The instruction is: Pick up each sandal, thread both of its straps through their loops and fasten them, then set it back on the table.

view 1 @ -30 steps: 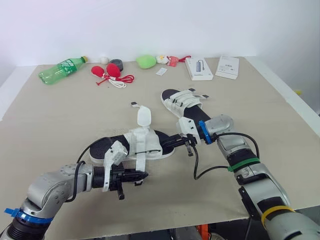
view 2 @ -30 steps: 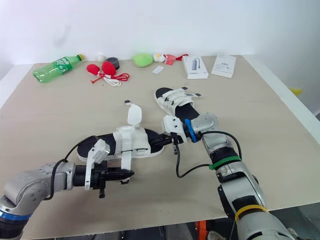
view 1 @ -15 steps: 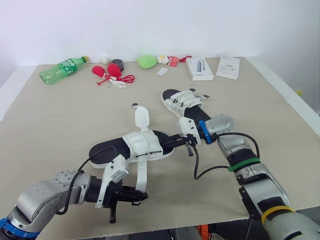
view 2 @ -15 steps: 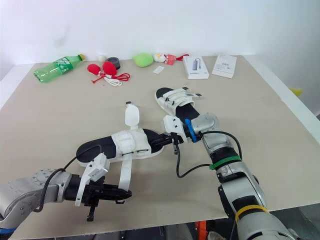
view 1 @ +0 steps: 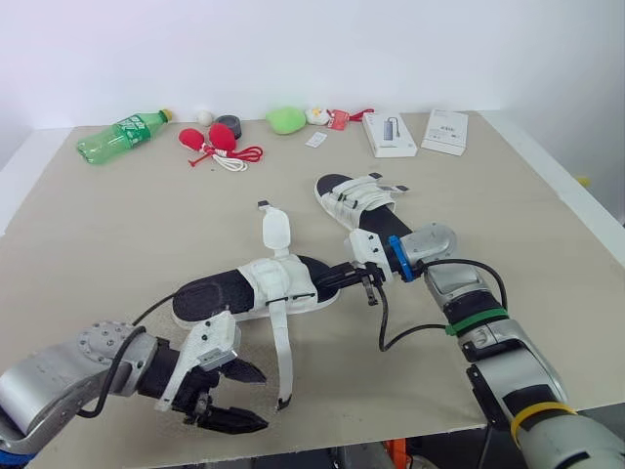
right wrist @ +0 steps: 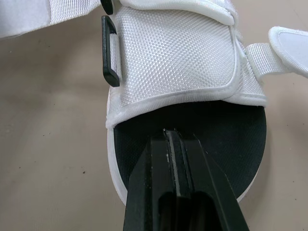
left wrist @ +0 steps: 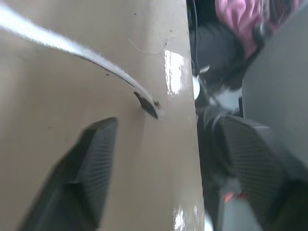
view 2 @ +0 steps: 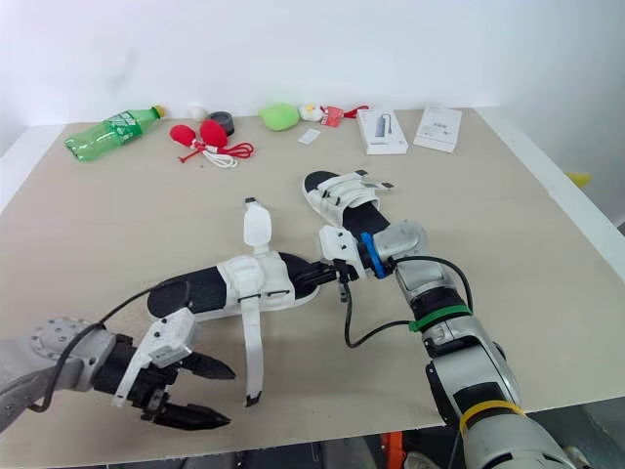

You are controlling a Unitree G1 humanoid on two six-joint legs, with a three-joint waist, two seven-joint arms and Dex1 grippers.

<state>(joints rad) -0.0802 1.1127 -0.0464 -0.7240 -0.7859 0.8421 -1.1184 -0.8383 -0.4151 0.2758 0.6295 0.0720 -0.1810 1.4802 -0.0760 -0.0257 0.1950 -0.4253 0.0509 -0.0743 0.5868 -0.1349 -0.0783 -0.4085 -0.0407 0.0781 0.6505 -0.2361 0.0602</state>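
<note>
The near sandal [view 1: 259, 288] has a black sole and a white upper and lies on the table. One strap flap [view 1: 276, 233] stands up behind it. Its long strap [view 1: 283, 342] runs toward the table's front edge and ends in a dark tip [view 1: 281, 401]. My left gripper [view 1: 256, 398] is open just left of that tip, holding nothing. In the left wrist view the strap tip [left wrist: 147, 103] lies ahead of the spread fingers [left wrist: 91, 163]. My right gripper [right wrist: 172, 139] is shut, its tips resting on the sandal's black footbed. The second sandal [view 1: 359, 198] lies behind it.
Along the far edge lie a green bottle [view 1: 122, 135], red items with a cord [view 1: 215, 142], a green object [view 1: 285, 119] and two white boxes [view 1: 389, 134]. A black cable [view 1: 391, 332] loops from my right arm. The table's front edge [view 1: 322, 440] runs just below my left gripper.
My left gripper drew the long strap's tip toward the front edge, then opened and let it go. The sandal shifted slightly. The right gripper stayed put.
</note>
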